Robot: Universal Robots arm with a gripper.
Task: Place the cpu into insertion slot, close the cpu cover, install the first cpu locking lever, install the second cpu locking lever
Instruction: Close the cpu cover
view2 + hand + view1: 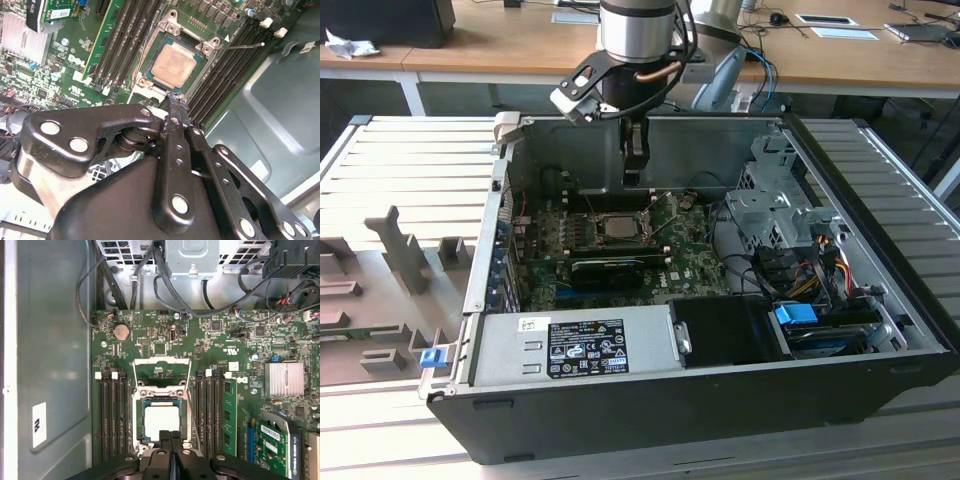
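The cpu (162, 420) lies flat in the insertion slot (140, 422), its pale metal face (173, 66) up. It also shows in the exterior view as a small grey square, the cpu (617, 225), on the green board. The cpu cover (162, 388) is swung back beside the socket, with board showing through its cut-out. A thin locking lever (245, 46) sticks out free past the socket's corner. My gripper (170, 436) is shut with nothing in it. In the second wrist view the gripper (175, 100) hovers at the socket's edge. In the exterior view the gripper (633, 165) hangs above the board.
Black memory slots (112, 415) flank the socket on both sides. A finned heatsink (284, 379) and a green card (272, 445) lie nearby. The power supply (580, 345), drive cage (770, 205) and loose cables (810, 270) crowd the case, whose metal wall (50, 365) runs close by.
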